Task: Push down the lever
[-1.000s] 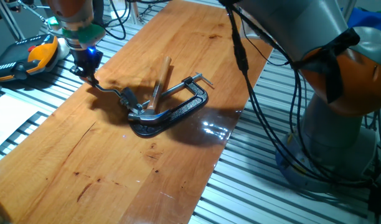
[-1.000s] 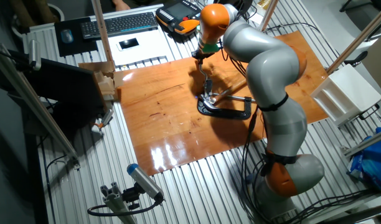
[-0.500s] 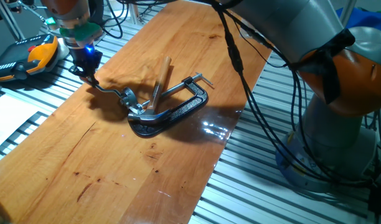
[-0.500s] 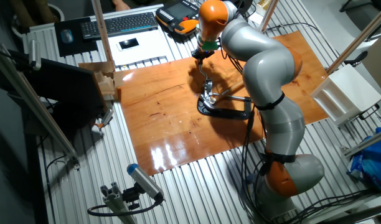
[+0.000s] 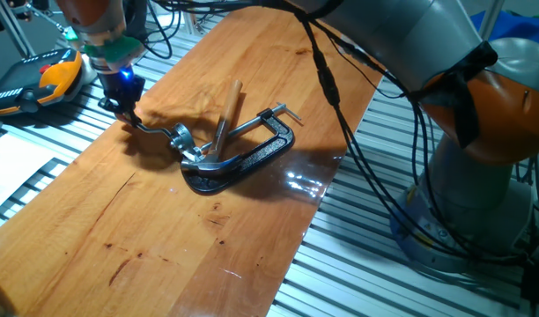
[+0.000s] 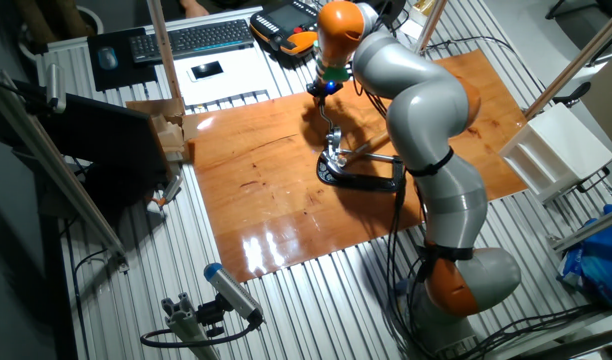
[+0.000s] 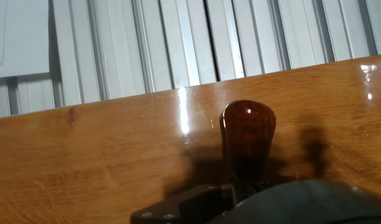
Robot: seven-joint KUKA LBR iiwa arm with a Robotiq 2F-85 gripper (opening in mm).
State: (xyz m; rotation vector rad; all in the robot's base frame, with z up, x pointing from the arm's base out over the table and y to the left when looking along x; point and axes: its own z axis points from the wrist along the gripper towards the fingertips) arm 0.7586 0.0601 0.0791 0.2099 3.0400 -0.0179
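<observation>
lever (image 5: 155, 129) held over table (image 5: 120, 238) | left of hammer (image 5: 224, 119) | hammer across C-clamp (image 5: 252, 154)

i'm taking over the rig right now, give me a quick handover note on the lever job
Gripper: on the knob end of the lever, at the table's edge; the jaws are shut.
Lever: lying low over the wood, held in the gripper beside the hammer and C-clamp. The hand view shows the reddish knob close above the board.
Done: contact made, lever still held above the table.
Left: push it fully down, then lift clear.
</observation>
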